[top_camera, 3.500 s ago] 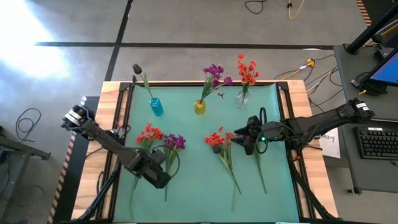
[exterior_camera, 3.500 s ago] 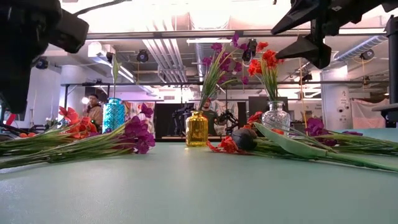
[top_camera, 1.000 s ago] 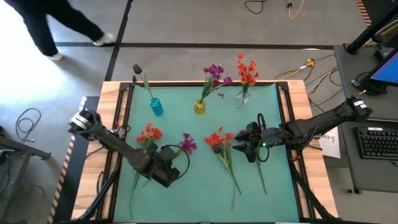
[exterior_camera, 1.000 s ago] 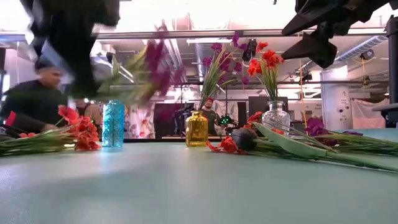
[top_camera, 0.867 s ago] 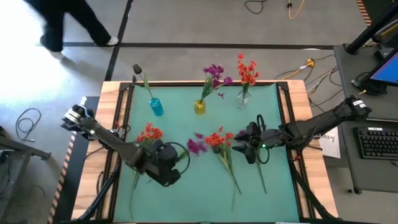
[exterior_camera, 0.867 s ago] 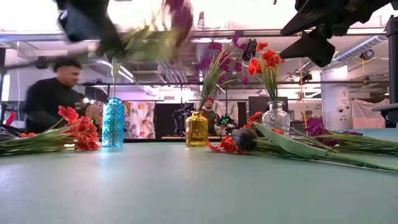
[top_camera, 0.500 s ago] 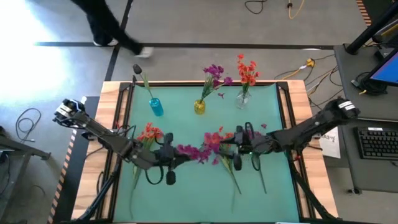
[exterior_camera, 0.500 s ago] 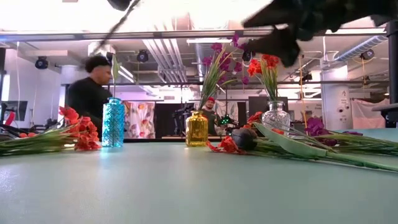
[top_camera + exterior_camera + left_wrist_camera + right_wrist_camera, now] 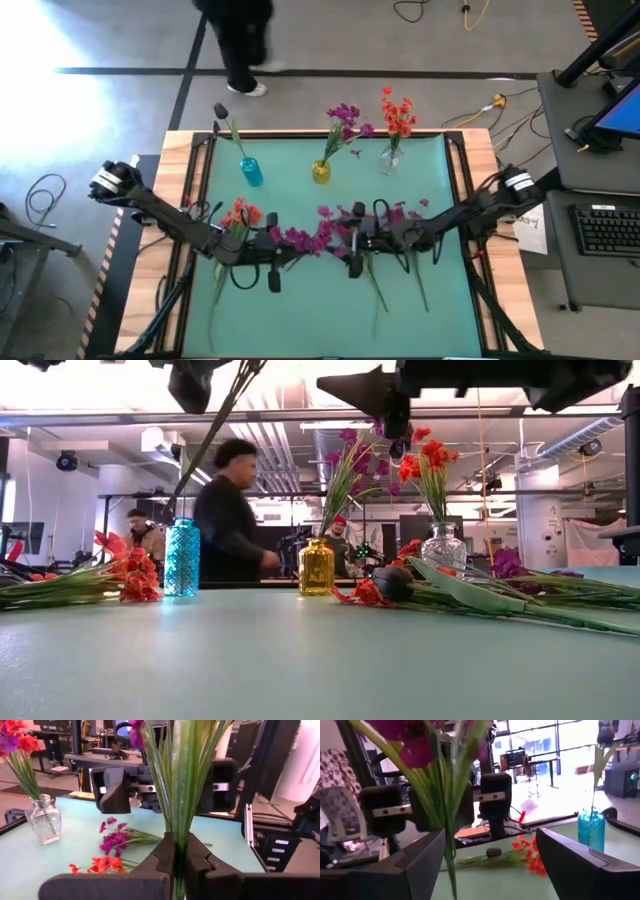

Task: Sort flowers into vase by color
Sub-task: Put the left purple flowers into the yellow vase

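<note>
From above, the left gripper [image 9: 272,252] and the right gripper [image 9: 352,238] face each other over the middle of the green table [image 9: 440,310], with a purple flower [image 9: 300,240] held in the air between them, its blooms toward the right arm. At the back edge stand a blue vase [image 9: 250,171] with a dark bud, a yellow vase [image 9: 321,172] with purple blooms and a clear glass vase [image 9: 389,158] with orange-red ones; an orange-red flower [image 9: 238,214] lies near the left arm and more stems [image 9: 375,285] lie under the right arm. A person [image 9: 238,40] walks past beyond the table. At table height both arms hang high, and the green stem [image 9: 205,445] slants down from the left gripper, clear of the surface. The left wrist view shows that gripper's fingers [image 9: 162,857] pressed together on the stem bundle, with the other arm's fingers spread just beyond. The right wrist view shows its own fingers [image 9: 425,852] spread wide, the purple flower's stem standing between them but not pinched. This looks like a handover: the right jaws should close squarely on the stem, low under the blooms, before the left lets go, and then the flower belongs in the yellow vase.
</note>
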Available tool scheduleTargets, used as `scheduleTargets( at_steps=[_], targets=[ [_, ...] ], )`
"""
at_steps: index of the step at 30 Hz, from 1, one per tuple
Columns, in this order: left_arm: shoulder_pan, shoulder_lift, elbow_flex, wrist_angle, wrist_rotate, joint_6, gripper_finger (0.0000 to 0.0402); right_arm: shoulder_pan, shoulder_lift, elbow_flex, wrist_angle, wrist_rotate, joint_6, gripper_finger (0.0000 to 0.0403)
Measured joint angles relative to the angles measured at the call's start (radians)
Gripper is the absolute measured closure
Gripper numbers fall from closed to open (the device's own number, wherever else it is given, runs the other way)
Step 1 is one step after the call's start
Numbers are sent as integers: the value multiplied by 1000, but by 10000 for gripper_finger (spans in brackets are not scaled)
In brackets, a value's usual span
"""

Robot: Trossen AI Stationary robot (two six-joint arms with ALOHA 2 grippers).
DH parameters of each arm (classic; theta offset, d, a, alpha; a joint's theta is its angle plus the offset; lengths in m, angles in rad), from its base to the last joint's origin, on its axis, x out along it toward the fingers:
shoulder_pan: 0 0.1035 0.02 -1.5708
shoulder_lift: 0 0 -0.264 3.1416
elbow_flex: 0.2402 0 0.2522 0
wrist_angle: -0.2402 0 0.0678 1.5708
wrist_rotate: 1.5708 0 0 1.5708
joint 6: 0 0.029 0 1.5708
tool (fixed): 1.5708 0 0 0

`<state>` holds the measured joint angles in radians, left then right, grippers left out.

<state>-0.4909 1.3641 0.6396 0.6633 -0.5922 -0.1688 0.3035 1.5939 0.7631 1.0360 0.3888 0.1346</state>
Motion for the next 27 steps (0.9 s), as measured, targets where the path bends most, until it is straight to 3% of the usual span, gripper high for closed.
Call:
scheduleTargets(
  at_steps=[8,19,23,27],
  targets=[
    [15,19,-12,41,-2,3,401,-10,49,76,-11,-35,-27,75],
    [50,104,48,44,-5,3,401,-12,112,174,-18,-66,-95,81],
    [50,121,67,46,-4,3,401,-12,117,184,-46,-67,-84,115],
    [52,114,65,41,-2,-2,389,-12,117,182,-53,-66,-76,180]
  ],
)
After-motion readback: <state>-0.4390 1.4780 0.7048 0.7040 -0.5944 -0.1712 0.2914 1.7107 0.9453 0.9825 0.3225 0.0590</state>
